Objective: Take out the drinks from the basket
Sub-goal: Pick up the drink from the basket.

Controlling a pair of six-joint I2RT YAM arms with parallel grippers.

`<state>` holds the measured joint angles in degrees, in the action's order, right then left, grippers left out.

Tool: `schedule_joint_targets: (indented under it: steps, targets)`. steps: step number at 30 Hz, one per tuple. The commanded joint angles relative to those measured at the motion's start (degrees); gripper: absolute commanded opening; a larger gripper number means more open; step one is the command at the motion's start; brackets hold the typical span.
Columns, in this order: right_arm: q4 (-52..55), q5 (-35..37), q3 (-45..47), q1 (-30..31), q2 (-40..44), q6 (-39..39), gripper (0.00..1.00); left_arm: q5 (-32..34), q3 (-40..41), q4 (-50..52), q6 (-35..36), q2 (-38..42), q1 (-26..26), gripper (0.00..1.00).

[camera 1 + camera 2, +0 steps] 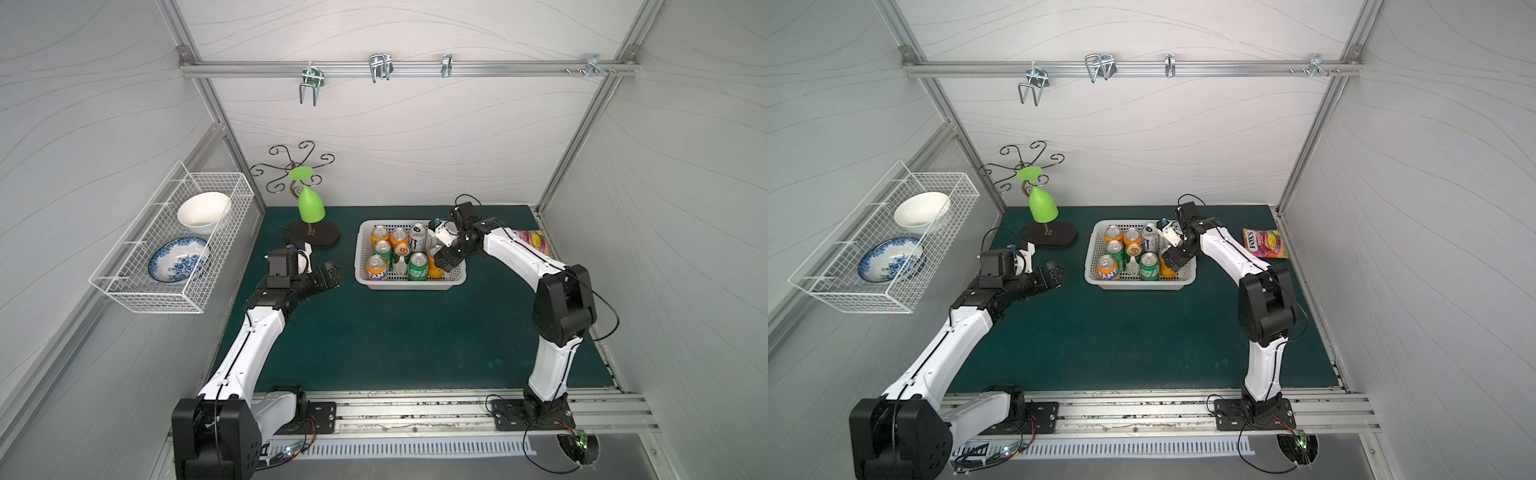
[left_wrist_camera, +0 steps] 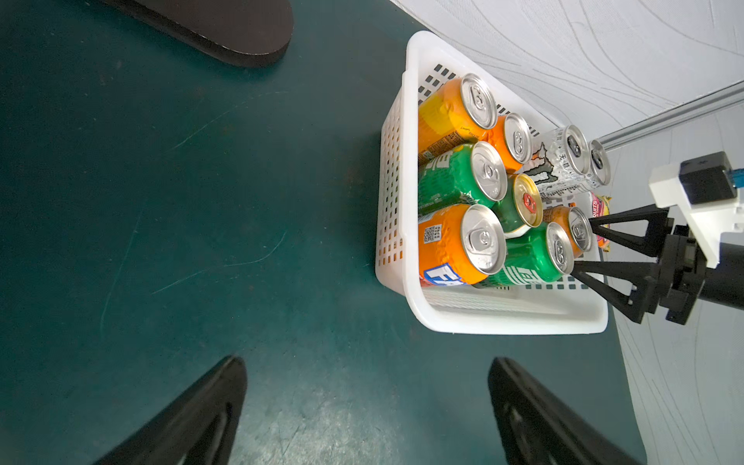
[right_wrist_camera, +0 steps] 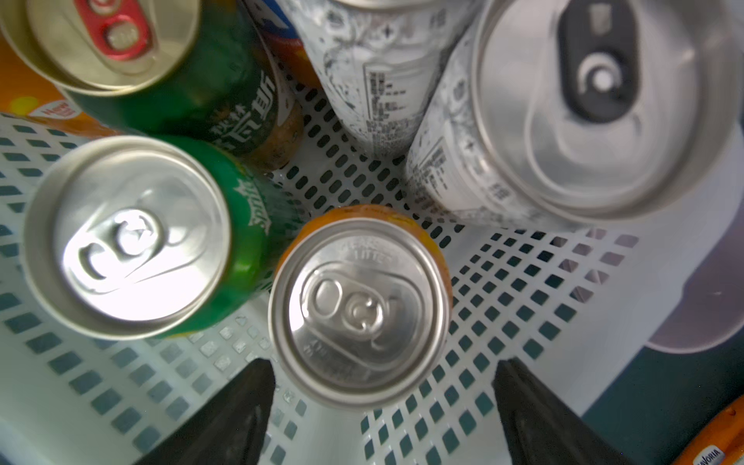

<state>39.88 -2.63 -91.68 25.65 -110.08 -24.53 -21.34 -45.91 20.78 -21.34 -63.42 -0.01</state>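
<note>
Hovering over the basket (image 3: 523,282), my right tool (image 3: 382,362) gapes wide, an orange can (image 3: 358,310) between its jaws. Beside the basket, my left tool (image 2: 366,360) is wide too.

White basket (image 1: 1140,285) full of drinks (image 1: 1149,266), right end effector (image 1: 1169,266) inside

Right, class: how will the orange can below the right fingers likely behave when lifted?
The orange can looks sealed, tab flat, so probably heavy for its size. Its smooth round wall may slip. Tipped over, it would likely roll.
</note>
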Motion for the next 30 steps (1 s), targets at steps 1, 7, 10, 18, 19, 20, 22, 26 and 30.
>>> schedule_joint_targets:
  steps: [1, 7, 10, 18, 19, 20, 22, 26, 30]
  targets:
    - [-0.58, -2.20, -2.13, 0.37, -2.76, -1.79, 0.88, 0.17, 0.12, 0.09, 0.97, 1.01, 0.27, 0.99]
    - [-2.41, -3.91, -4.65, 1.30, -5.84, -3.27, 0.87, 0.13, 0.29, 0.12, 0.78, 0.63, 0.27, 0.98]
    - [-2.97, -4.04, -5.16, 1.77, -7.34, -3.93, 0.87, 0.07, 0.38, 0.06, 0.69, 0.64, 0.27, 0.98]
    - [-2.28, -4.29, -6.48, 1.78, -8.51, -2.98, 0.74, 0.35, 0.30, 0.14, 0.67, 0.44, 0.27, 0.98]
    - [-2.30, -4.18, -6.33, 1.80, -8.01, -2.81, 0.72, 0.29, 0.30, 0.14, 0.68, 0.37, 0.27, 0.98]
    - [-2.44, -4.05, -6.19, 1.83, -7.72, -2.72, 0.69, 0.33, 0.25, 0.14, 0.69, 0.34, 0.27, 0.98]
    - [-2.27, -3.88, -6.04, 1.86, -6.85, -2.45, 0.63, 0.35, 0.26, 0.14, 0.69, 0.39, 0.27, 0.98]
    - [-2.28, -3.19, -5.78, 1.80, -4.84, -1.96, 0.57, 0.36, 0.31, 0.13, 0.69, 0.46, 0.27, 0.98]
    - [-1.96, -2.83, -5.96, 1.77, -2.24, -1.26, 0.55, 0.34, 0.38, 0.25, 0.68, 0.57, 0.27, 0.98]
